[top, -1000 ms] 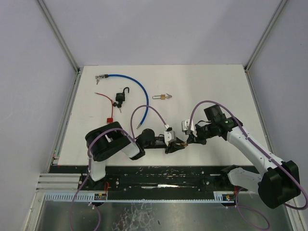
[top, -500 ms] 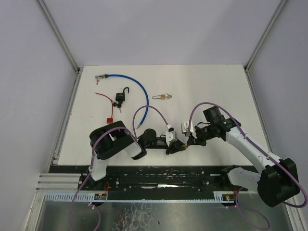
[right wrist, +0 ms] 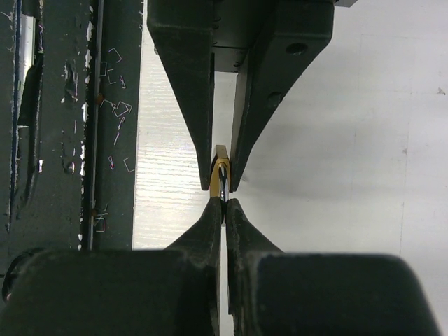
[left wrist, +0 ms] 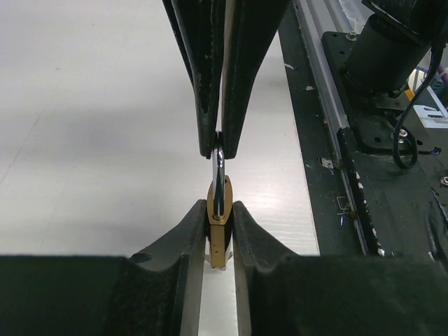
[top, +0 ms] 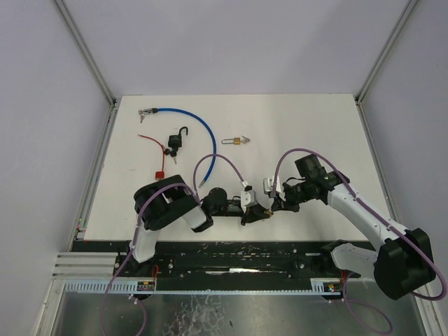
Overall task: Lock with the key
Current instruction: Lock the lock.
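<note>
A small brass padlock (left wrist: 218, 234) hangs between both grippers just above the table's near edge. My left gripper (left wrist: 219, 206) is shut on its brass body, one finger against each side. My right gripper (right wrist: 224, 203) is shut on the silver shackle (left wrist: 218, 162), which rises from the body. In the right wrist view the padlock (right wrist: 221, 170) sits end-on between the left arm's fingers (right wrist: 189, 91). From above, the two grippers meet at the padlock (top: 267, 208). A bit of a silver key shows at the bottom end of this padlock.
Far left on the table lie a black padlock (top: 177, 142) with its shackle open, a blue cable lock (top: 143, 113) and a red cable tie (top: 158, 150). Another small brass padlock (top: 238, 141) lies mid-table. The black base rail (top: 231, 250) runs along the table's near edge.
The left jaws have narrowed onto the padlock body. Both arms have shifted only slightly, and the right gripper has kept its hold on the shackle.
</note>
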`<state>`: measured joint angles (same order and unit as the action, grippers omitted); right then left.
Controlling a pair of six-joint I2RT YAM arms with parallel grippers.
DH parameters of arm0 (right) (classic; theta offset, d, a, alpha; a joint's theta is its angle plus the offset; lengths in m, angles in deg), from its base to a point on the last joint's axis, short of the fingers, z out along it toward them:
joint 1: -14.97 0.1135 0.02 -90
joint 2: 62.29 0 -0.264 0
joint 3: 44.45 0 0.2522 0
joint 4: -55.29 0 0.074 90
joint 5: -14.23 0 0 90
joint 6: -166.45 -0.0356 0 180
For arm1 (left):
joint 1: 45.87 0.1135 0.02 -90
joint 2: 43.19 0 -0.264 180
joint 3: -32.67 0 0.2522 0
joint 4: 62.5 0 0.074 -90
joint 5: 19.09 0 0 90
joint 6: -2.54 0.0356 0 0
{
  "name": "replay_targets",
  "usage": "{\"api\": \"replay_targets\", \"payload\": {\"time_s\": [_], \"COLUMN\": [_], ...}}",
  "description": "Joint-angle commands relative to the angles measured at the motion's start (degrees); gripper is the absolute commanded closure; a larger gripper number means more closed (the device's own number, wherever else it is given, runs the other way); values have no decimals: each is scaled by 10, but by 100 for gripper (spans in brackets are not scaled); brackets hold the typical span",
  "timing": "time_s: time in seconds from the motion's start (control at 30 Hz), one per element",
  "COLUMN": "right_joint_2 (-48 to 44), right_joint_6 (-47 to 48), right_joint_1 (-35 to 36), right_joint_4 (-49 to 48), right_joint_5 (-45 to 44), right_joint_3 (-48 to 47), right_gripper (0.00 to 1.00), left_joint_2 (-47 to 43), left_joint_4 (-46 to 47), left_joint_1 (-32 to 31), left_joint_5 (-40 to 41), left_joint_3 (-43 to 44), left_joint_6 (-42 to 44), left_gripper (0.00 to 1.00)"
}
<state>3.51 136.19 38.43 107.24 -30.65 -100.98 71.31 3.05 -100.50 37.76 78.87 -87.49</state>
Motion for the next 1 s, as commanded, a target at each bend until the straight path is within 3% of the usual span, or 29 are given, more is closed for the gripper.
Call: {"api": "replay_targets", "payload": {"time_s": [0.0, 0.1, 0.4, 0.97], "right_joint_2": [6, 14, 54, 111], "right_joint_6": [-7, -9, -15, -21], "right_joint_1": [-3, -3, 1, 14], "right_joint_4": [-22, -22, -25, -20], "right_joint_5": [17, 17, 16, 4], "right_joint_3": [-1, -1, -4, -10], "right_gripper": [100, 100, 100, 100], "left_joint_2": [13, 18, 71, 105], "left_joint_4": [46, 50, 117, 125], "left_joint_1": [2, 2, 1, 1], "left_joint_5": [-10, 4, 61, 95], "left_joint_3": [10, 12, 17, 14], "left_joint_6": [-4, -7, -18, 16], "left_gripper": [91, 100, 100, 100]}}
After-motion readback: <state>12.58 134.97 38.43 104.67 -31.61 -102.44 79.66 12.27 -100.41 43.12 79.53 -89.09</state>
